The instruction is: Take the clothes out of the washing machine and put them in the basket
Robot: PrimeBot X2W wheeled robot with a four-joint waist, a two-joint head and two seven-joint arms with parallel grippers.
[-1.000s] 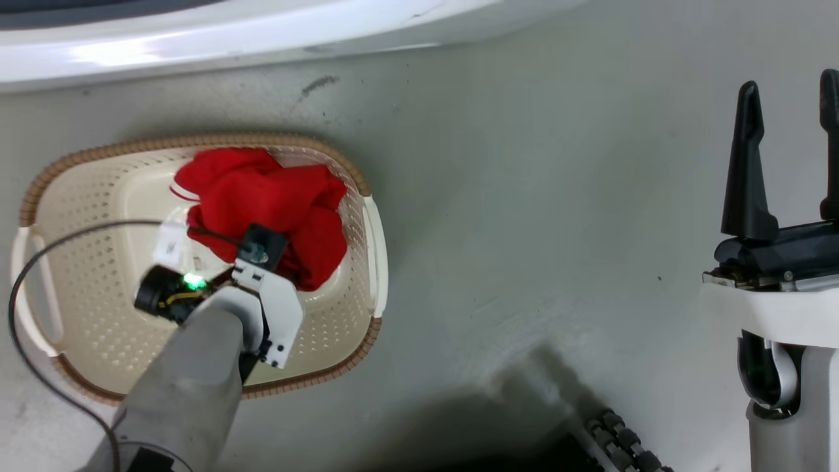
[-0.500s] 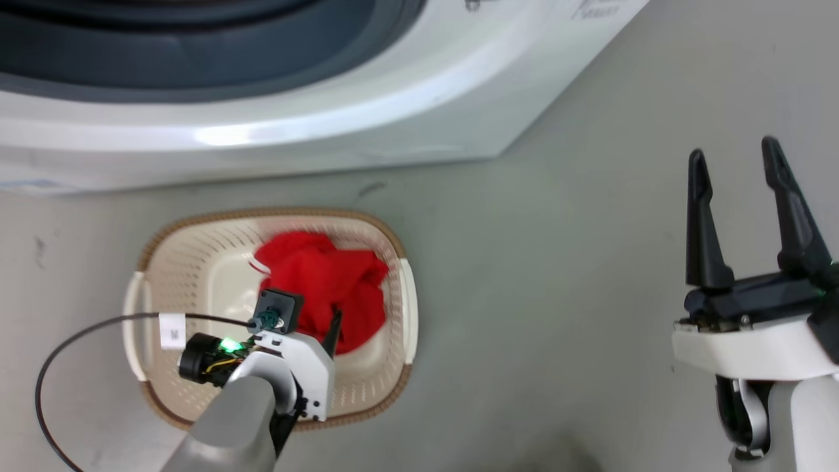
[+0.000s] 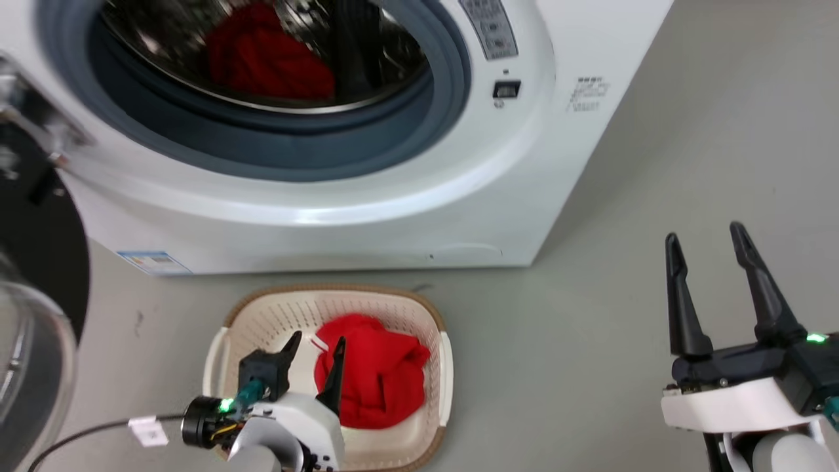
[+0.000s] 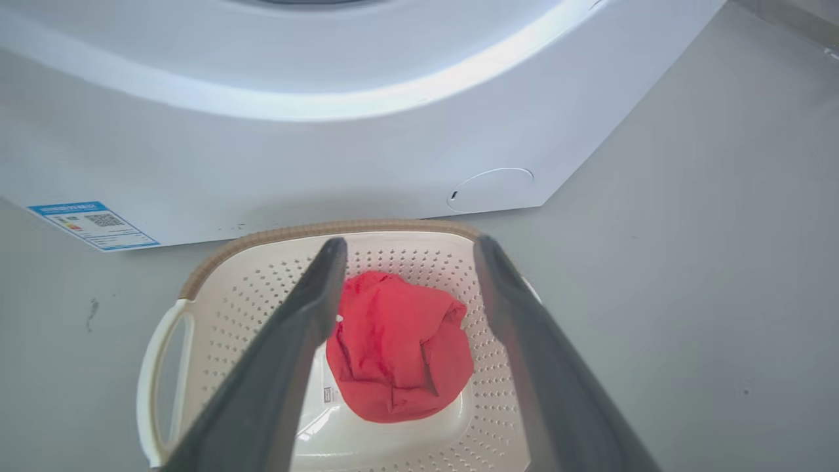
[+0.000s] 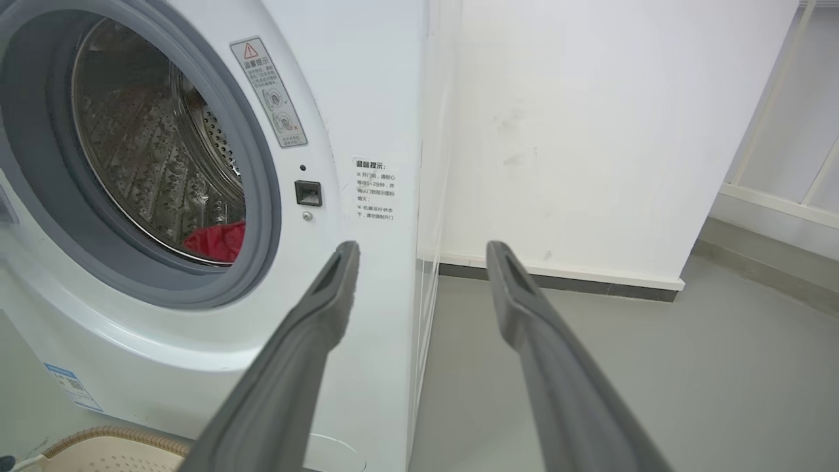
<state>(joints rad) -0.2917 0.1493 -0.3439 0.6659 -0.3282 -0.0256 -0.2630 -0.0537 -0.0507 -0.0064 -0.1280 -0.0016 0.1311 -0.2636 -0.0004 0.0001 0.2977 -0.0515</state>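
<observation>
The white washing machine stands with its porthole open, and a red garment lies inside the steel drum; the right wrist view shows the same garment low in the drum. On the floor before the machine, the cream basket holds another crumpled red garment, also seen from the left wrist. My left gripper hovers open just above the basket with nothing between its fingers. Over bare floor at the right, my right gripper is open and empty.
The machine's black-framed glass door swings open at the far left. A black cable with a white tag trails from my left wrist. A white wall and skirting stand to the right of the machine, with grey floor beside it.
The head camera has tilted up, bringing the open drum and its garment into view. My left gripper has lifted off the red garment in the basket, its open fingers now showing.
</observation>
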